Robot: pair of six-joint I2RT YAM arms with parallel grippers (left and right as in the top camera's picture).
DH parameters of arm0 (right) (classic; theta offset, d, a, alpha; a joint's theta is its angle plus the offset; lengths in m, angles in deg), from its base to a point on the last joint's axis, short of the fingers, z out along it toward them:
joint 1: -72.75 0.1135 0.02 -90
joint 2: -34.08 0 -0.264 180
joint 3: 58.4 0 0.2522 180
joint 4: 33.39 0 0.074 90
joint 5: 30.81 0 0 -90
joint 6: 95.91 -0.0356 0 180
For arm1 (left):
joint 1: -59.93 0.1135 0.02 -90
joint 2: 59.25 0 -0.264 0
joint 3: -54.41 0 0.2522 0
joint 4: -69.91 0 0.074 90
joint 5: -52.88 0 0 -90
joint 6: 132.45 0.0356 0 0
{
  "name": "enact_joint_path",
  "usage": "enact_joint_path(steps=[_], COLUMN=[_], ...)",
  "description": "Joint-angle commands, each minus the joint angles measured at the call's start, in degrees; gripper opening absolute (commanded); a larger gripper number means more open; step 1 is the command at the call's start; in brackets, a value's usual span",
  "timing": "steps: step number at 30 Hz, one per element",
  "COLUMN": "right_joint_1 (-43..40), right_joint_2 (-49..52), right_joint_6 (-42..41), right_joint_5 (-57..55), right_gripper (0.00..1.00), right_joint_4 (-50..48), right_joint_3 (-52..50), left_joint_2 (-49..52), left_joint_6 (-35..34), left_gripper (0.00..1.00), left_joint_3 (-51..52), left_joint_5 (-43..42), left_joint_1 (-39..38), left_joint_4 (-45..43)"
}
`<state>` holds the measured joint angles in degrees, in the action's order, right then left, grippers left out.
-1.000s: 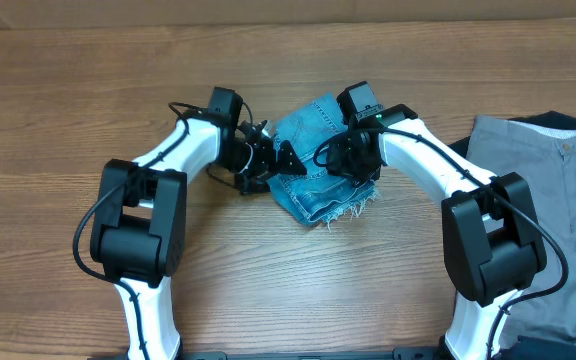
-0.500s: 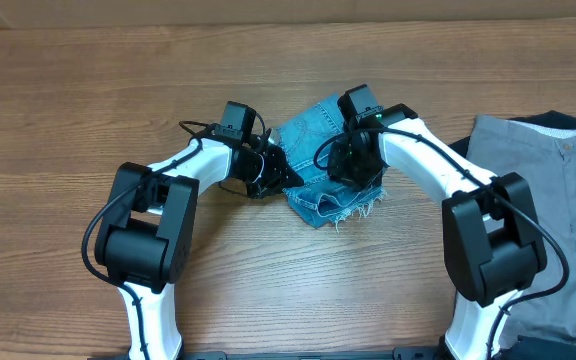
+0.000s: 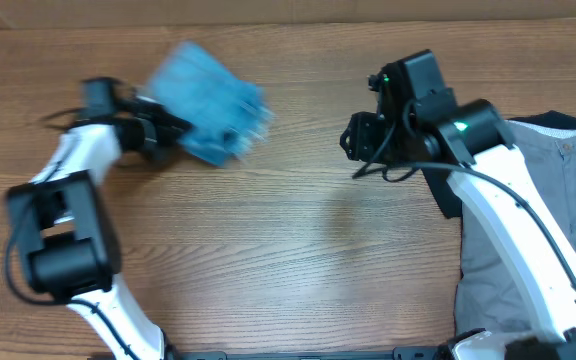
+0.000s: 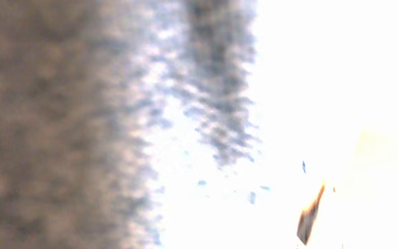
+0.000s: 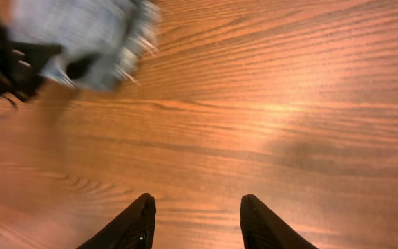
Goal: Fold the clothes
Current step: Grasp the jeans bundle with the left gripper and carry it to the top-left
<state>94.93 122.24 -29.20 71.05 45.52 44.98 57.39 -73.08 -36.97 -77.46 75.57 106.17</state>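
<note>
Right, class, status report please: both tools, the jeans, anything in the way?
Left tool shut on jeans, left of centre, blurred. Right tool open, empty, over the table. Grey trousers at right edge, apart from jeans.

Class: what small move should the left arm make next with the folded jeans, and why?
Probably rest them on the table and open the jaws: the left gripper is shut on the folded jeans, a compact bundle moving left above the table; the right gripper is open and empty.

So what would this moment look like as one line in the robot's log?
left gripper: shut on folded jeans | right gripper: open, empty, above table | grey trousers: at right edge
</note>
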Motion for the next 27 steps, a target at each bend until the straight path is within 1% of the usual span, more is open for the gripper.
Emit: enact_joint_path(steps=[1, 5, 7, 9, 13, 16, 17, 18, 19, 21, 22, 27], right_joint_1=[0.31, 0.31, 0.31, 0.31, 0.31, 0.31, 0.31, 0.31, 0.31, 0.31, 0.31, 0.31], right_joint_2=[0.90, 0.94, 0.94, 0.94, 0.94, 0.94, 0.94, 0.94, 0.94, 0.94, 0.94, 0.94], right_joint_6=[0.55, 0.57, 0.57, 0.57, 0.57, 0.57, 0.57, 0.57, 0.57, 0.57, 0.57, 0.59], right_joint_5=[1.33, 1.57, 1.55, 1.57, 1.55, 1.57, 1.57, 1.57, 1.55, 1.55, 1.57, 1.97], right_gripper=[0.43, 0.43, 0.43, 0.43, 0.43, 0.43, 0.43, 0.43, 0.43, 0.43, 0.43, 0.43], right_joint_4=[1.14, 2.05, 2.34, 2.54, 2.97, 3.56, 3.76, 4.11, 4.20, 4.17, 4.17, 4.68], right_joint_3=[0.02, 0.02, 0.02, 0.02, 0.02, 0.02, 0.02, 0.02, 0.02, 0.02, 0.02, 0.02], left_joint_2=[-3.50, -3.50, -3.50, -3.50, -3.48, -3.39, -3.39, -3.39, -3.39, -3.39, -3.39, -3.91], left_joint_6=[-2.80, -4.63, -5.18, -5.25, -5.88, -5.88, -5.86, -5.88, -5.84, -5.75, -5.46, 0.48], left_gripper=[0.04, 0.04, 0.04, 0.04, 0.04, 0.04, 0.08, 0.50, 0.61, 0.73, 1.00, 1.00], left_joint_3=[-1.55, -1.55, -1.55, -1.55, -1.55, -1.55, -1.55, -1.55, -1.55, -1.55, -1.55, -2.12], left_joint_5=[4.79, 9.51, 9.70, 10.71, 15.54, 15.69, 15.67, 15.43, 14.88, 13.18, 12.17, 6.40], left_joint_1=[6.49, 11.23, 12.50, 12.96, 12.94, 13.03, 13.07, 13.22, 13.29, 13.46, 13.62, 15.28], left_joint_4=[-3.43, -9.27, -12.46, -14.49, -17.73, -17.94, -17.64, -16.90, -16.28, -14.56, -13.33, -2.29])
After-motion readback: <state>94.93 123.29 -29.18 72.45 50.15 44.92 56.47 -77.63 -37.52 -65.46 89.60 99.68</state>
